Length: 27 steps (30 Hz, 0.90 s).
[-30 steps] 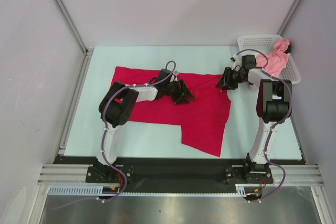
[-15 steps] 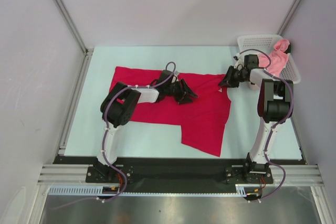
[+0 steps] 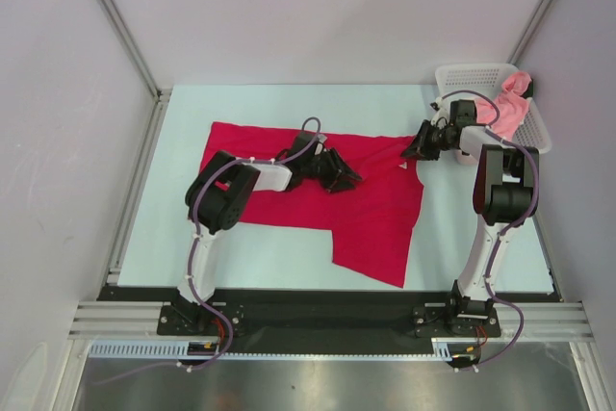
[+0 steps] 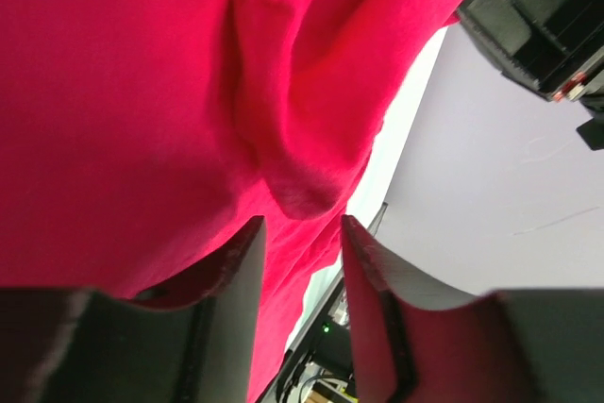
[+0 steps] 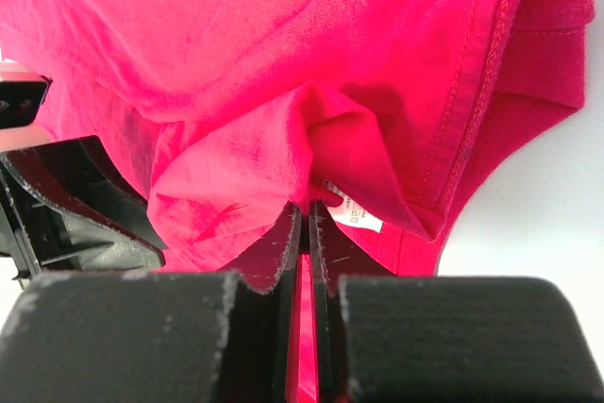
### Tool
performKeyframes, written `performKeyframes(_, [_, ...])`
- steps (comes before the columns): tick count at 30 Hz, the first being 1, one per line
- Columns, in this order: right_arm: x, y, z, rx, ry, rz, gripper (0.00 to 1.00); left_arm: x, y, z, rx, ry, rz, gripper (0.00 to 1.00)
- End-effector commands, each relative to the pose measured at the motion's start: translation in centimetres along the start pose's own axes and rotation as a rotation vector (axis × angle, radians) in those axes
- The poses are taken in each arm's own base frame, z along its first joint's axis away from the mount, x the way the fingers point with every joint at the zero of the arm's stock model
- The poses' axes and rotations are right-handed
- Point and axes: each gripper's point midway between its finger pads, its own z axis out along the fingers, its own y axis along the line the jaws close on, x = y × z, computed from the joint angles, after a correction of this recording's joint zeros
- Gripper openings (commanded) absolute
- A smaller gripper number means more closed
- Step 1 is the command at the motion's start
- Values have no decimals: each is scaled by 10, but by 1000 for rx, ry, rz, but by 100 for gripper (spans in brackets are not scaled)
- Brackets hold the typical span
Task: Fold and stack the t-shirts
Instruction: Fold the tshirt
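Note:
The crimson red t-shirt lies spread across the table; it fills the left wrist view and the right wrist view. My left gripper rests low on the shirt's upper middle, open, and a raised pucker of cloth sits just beyond its fingertips. At the shirt's upper right edge my right gripper is shut on a pinched fold of red cloth beside the white label. The salmon pink t-shirt hangs bunched in the basket.
A white mesh basket stands at the back right corner, close behind the right arm. A metal rail borders the table on the left. The right arm's black body shows near the left gripper.
The right gripper has closed on the red cloth at the shirt's upper right edge. The left gripper has slid slightly right along the shirt and its jaws have narrowed.

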Motion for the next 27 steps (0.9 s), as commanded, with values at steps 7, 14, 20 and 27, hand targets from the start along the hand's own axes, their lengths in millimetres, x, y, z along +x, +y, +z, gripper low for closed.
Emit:
performKeyframes(7, [-17,4,-2,-30,-36,-21,3,-8,-14,12,21,-20,-2,41])
performKeyframes(14, [-18,4,-2,-34,-40,-11,3,0,-7,18,0,-5,-20,45])
performKeyframes(20, [-18,8,-3,-41,-37,5,3,-7,-10,22,11,-10,5,15])
performKeyframes(27, [4,25,-30,25,50,131,0,-6,-27,5,-27,9,137,0])
